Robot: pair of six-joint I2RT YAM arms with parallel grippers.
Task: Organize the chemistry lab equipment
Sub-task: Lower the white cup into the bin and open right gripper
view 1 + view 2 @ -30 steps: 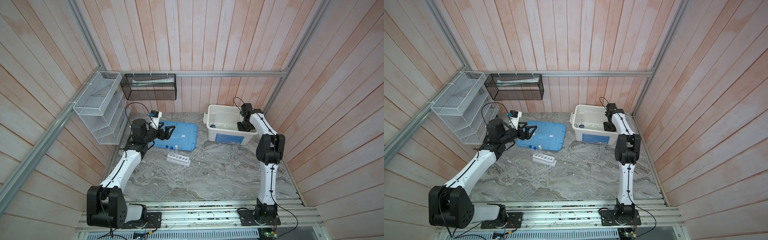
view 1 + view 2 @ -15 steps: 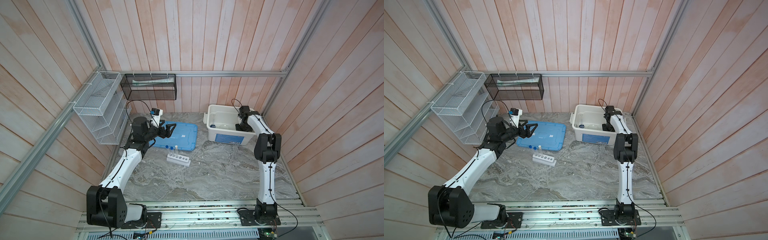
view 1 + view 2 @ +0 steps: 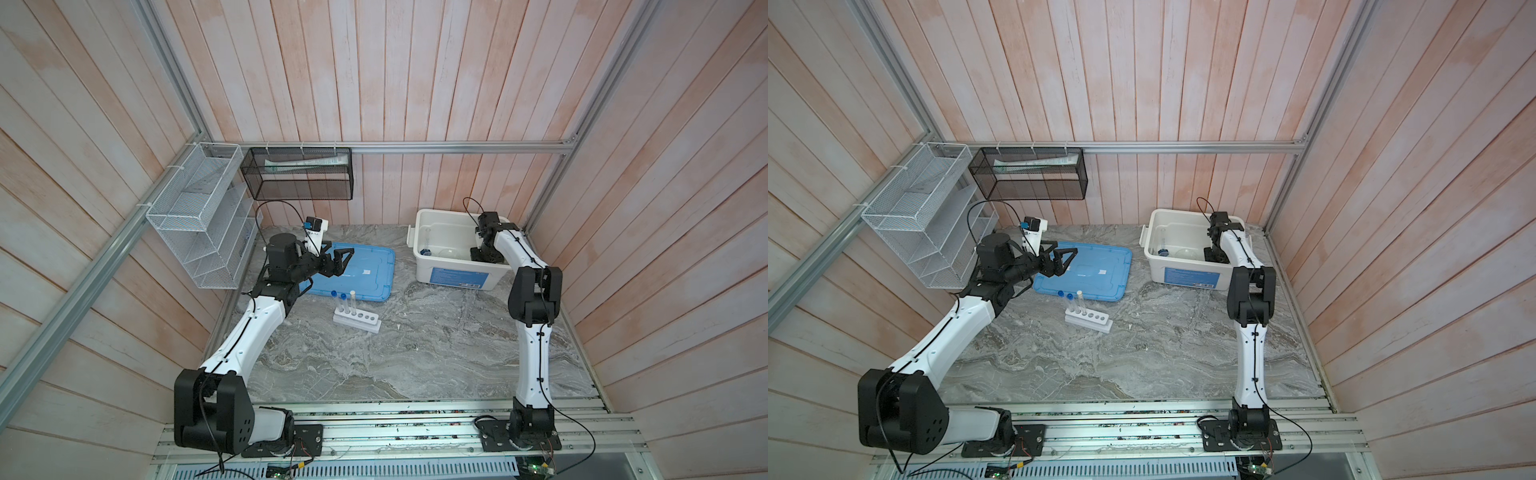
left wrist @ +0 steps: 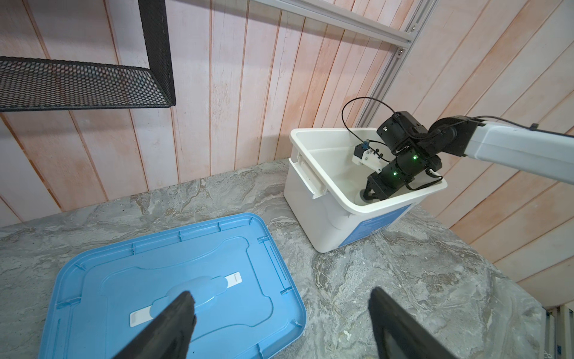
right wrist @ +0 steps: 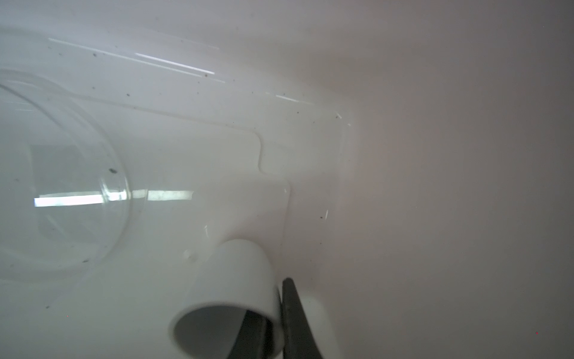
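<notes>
Slowly now: my right gripper (image 5: 275,315) pinches the white cup (image 5: 230,279) by its rim, so open and release it on the bin floor; left gripper (image 4: 281,295) gapes empty.

Tabletop (image 3: 415,353): grey, marble veining.
Lid (image 3: 365,257): light blue.
Bin (image 3: 424,272): white, blue label.
Rack (image 3: 361,324): white.
Test tubes (image 3: 343,305): clear; two blue caps, one white.
Small cup (image 5: 230,279): glossy white.
My left pincer (image 4: 281,298): black fingers (image 4: 174,326).
Walls (image 3: 415,83): pale pink-washed planks.
Mesh baskets: white basket (image 3: 199,216), black basket (image 3: 299,178).
</notes>
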